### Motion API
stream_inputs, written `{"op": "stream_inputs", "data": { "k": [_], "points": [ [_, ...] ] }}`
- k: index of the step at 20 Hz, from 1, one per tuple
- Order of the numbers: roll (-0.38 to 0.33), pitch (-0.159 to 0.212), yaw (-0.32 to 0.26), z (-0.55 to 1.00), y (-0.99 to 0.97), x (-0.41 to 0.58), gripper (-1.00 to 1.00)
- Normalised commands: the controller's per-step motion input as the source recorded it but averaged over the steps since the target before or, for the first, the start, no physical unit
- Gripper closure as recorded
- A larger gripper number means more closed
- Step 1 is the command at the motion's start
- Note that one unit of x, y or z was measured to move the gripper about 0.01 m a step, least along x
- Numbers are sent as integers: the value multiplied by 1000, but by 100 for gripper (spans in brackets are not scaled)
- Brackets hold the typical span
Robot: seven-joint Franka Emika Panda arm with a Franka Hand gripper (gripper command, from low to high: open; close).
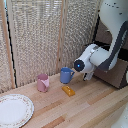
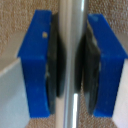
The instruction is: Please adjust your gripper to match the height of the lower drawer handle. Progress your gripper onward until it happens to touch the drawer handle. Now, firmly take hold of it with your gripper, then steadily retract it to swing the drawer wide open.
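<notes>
**Claw clamped on the drawer bar, pull not yet visible**

In the wrist view the claw [image 2: 70, 62] is clenched on the lower drawer handle [image 2: 72, 30]: the silver bar runs straight through the gap, and the dark pads inside both blue fingers [image 2: 36, 60] press against it on either side. The bar sits centred between the fingers, which should keep the pull even and stop the handle slipping out to one side.

In the exterior view the claw [image 1: 88, 76] is at the end of the white and grey arm [image 1: 100, 56], reaching toward the dark brown drawer [image 1: 116, 75] at the exterior view's right. The handle itself is hidden there by the arm, and how far the drawer stands open cannot be told.

Farther out on the worktop [image 1: 90, 107] stand a blue mug [image 1: 66, 75], a pink mug [image 1: 43, 82], a small orange block [image 1: 68, 90] and a patterned plate [image 1: 14, 110], all well apart from the drawer. A straight retraction looks likely to clear them.
</notes>
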Motion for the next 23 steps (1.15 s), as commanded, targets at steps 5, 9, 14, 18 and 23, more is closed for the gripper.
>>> {"op": "stream_inputs", "data": {
  "k": [5,9,14,18,23],
  "points": [
    [0,27,37,65,165,94,-100],
    [30,0,2,61,7,63,-100],
    [166,0,3,482,0,73,-100],
    [227,0,2,527,41,69,-100],
    [273,-49,-65,319,229,1,-100]
  ]
}}
